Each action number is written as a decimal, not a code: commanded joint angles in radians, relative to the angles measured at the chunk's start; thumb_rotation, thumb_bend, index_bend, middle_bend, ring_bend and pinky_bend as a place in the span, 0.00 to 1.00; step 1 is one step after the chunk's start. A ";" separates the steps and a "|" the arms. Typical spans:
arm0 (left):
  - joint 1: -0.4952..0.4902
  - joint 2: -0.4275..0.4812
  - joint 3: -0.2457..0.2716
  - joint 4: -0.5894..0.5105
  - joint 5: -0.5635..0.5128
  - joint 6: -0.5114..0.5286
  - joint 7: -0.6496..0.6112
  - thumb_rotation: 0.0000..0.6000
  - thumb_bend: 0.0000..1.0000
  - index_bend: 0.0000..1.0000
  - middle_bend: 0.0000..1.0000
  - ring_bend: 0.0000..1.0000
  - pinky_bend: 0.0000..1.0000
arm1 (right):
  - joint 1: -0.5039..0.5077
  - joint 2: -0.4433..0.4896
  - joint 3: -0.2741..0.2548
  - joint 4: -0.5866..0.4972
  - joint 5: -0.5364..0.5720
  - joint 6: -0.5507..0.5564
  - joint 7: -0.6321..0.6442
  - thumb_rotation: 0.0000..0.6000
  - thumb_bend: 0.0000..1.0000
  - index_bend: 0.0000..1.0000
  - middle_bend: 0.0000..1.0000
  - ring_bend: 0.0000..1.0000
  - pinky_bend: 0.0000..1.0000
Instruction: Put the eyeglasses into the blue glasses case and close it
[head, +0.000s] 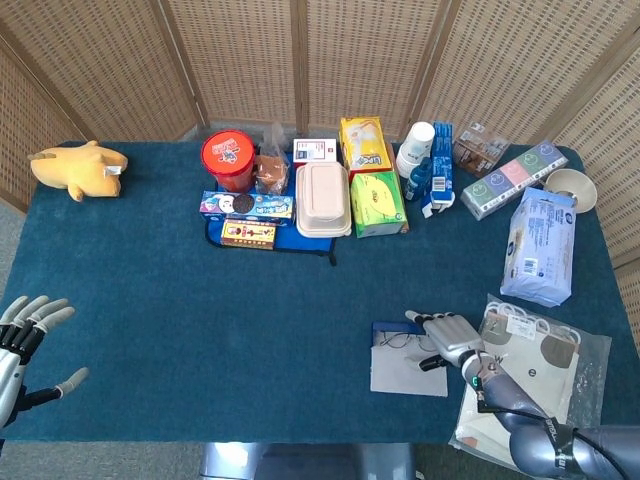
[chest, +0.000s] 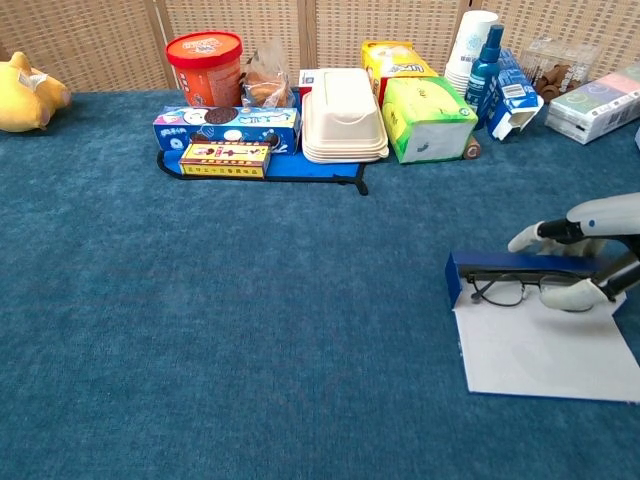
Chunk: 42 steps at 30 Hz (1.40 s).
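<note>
Two hands show: nearest, the left hand idles at the counter's edge, fingers spread, holding nothing. Further on, the right hand rests on the eyeglasses, lying in the open blue glasses case; whether it grips them I cannot tell. Light, fragile frames: best handled by the bridge.

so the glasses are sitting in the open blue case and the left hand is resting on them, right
Not quite: it is the right hand, not the left, whose fingers rest on the eyeglasses in the open blue glasses case. The chest view shows it; the left hand hangs open at the table's far-left edge.
</note>
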 joint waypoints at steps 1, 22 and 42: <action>0.001 0.000 0.001 0.000 0.000 0.001 0.000 1.00 0.13 0.18 0.18 0.09 0.00 | -0.015 0.002 -0.011 -0.019 -0.027 0.010 0.002 0.44 0.33 0.05 0.19 0.19 0.20; 0.018 0.002 0.006 -0.001 -0.009 0.012 0.002 1.00 0.13 0.18 0.18 0.09 0.00 | -0.024 0.007 -0.037 -0.082 -0.135 -0.026 -0.006 0.44 0.34 0.06 0.20 0.19 0.20; 0.035 -0.003 0.011 -0.003 -0.008 0.026 0.004 1.00 0.13 0.18 0.18 0.09 0.00 | -0.029 0.002 -0.027 -0.103 -0.224 -0.015 -0.010 0.43 0.34 0.07 0.23 0.19 0.20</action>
